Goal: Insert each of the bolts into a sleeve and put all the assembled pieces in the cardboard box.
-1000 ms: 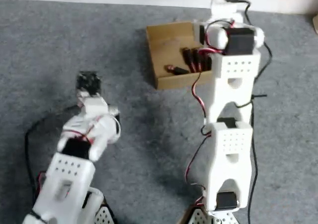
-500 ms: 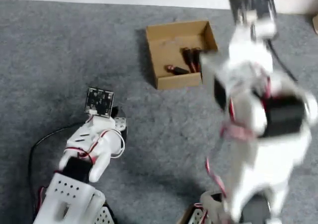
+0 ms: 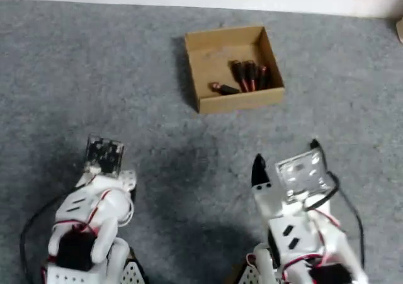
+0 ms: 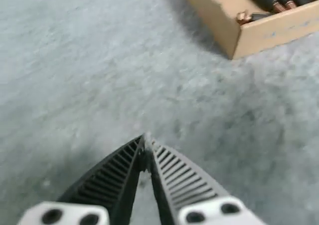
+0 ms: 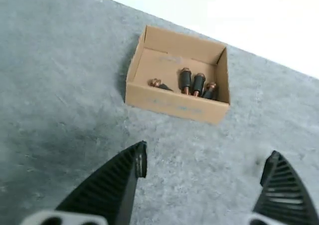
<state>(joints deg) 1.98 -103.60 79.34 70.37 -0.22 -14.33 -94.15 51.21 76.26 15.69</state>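
- Cardboard box (image 3: 211,54): four assembled pieces (image 3: 247,75) lie inside, by the wall nearest the arms; task judged complete or nearly so.
- Left gripper (image 4: 145,137): clenched on nothing, well apart from the box.
- Right gripper (image 5: 207,160): spread wide, empty.

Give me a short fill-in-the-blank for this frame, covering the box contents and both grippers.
1. The cardboard box holds ____ assembled pieces.
2. The left gripper is ____ with nothing between its fingers.
3. The right gripper is ____ and holds nothing.
Missing words: four; shut; open.
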